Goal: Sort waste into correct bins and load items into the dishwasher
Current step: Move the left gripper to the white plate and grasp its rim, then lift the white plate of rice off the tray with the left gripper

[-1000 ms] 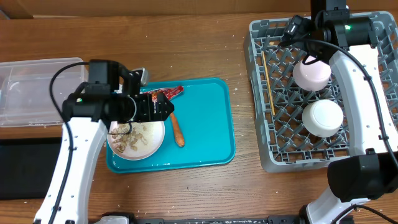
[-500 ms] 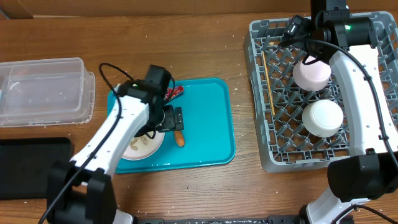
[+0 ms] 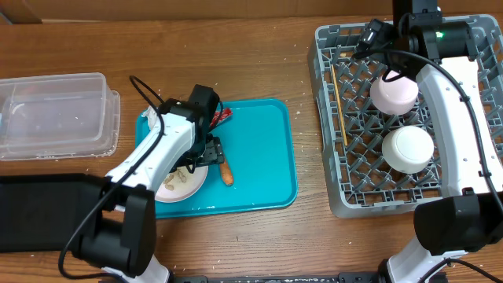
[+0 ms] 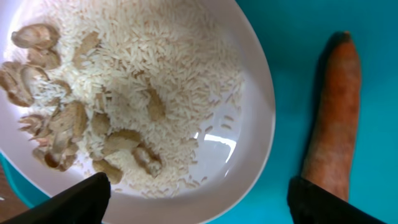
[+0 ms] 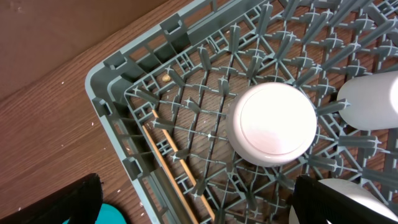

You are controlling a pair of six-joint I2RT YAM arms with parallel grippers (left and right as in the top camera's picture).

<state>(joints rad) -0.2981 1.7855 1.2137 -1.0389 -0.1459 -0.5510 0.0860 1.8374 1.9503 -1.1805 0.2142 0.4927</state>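
The left gripper point(image 4: 199, 202) hangs low over the round white plate point(image 4: 264, 106). Its two dark fingers are wide apart and hold nothing. Lumpy beige scraps point(image 4: 62, 124) and thin rice grains point(image 4: 180, 68) lie on the smooth plate. The long, rough orange carrot stick point(image 4: 333, 118) lies at 3 o'clock from the plate, on the flat teal tray point(image 3: 259, 157). The right gripper point(image 5: 199, 199) is wide open too, above the grey plastic peg rack point(image 3: 324, 94).

No text, label, brand, number or sign can be read in any view. The red wrapper point(image 3: 225, 115) at the top edge of the teal tray point(image 3: 267, 157) is seen too small for print to be made out.
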